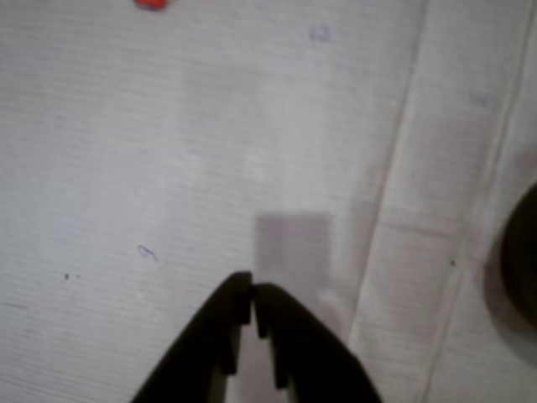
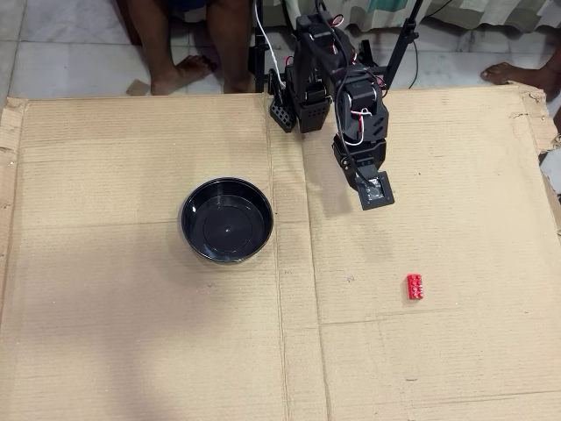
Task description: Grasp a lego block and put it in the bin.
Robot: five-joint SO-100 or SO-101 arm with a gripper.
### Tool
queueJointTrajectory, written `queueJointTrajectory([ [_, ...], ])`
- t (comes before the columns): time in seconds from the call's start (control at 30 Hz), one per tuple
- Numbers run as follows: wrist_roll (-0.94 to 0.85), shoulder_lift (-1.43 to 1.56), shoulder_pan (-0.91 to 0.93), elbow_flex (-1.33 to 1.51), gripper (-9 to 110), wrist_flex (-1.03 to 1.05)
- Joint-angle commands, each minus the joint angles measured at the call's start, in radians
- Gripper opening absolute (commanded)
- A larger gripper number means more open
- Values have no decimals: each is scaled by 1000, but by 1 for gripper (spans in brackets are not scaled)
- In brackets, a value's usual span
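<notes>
The lego block [image 2: 415, 287], a tiny red studded brick, lies on the cardboard right of centre in the overhead view. In the wrist view only its edge [image 1: 151, 3] shows, at the top left. The bin [image 2: 227, 230], a round glossy black bowl, sits empty left of centre; its rim [image 1: 524, 252] peeks in at the right edge of the wrist view. My gripper [image 1: 252, 290] enters from the bottom, its black fingers meeting at the tips with nothing between them. In the overhead view the arm's head [image 2: 375, 187] hangs above the cardboard, up and left of the block and right of the bin.
A large cardboard sheet [image 2: 131, 333] covers the floor, with a vertical crease [image 2: 279, 289] just right of the bin. The arm's base [image 2: 302, 96] stands at the sheet's far edge. Bare feet [image 2: 180, 74] rest on the tiles beyond it.
</notes>
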Motion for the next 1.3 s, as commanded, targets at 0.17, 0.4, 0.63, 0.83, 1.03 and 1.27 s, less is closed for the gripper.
queueJointTrajectory([
  [0.17, 6, -146, -49, -227, 1, -9],
  [0.4, 6, -304, -80, -399, 16, -9],
  [0.63, 6, -465, -104, -566, 17, -9],
  [0.83, 8, -634, -135, -736, 17, -11],
  [1.03, 8, -815, -164, -928, 18, -12],
  [1.27, 8, -985, -206, -1054, 18, -146],
])
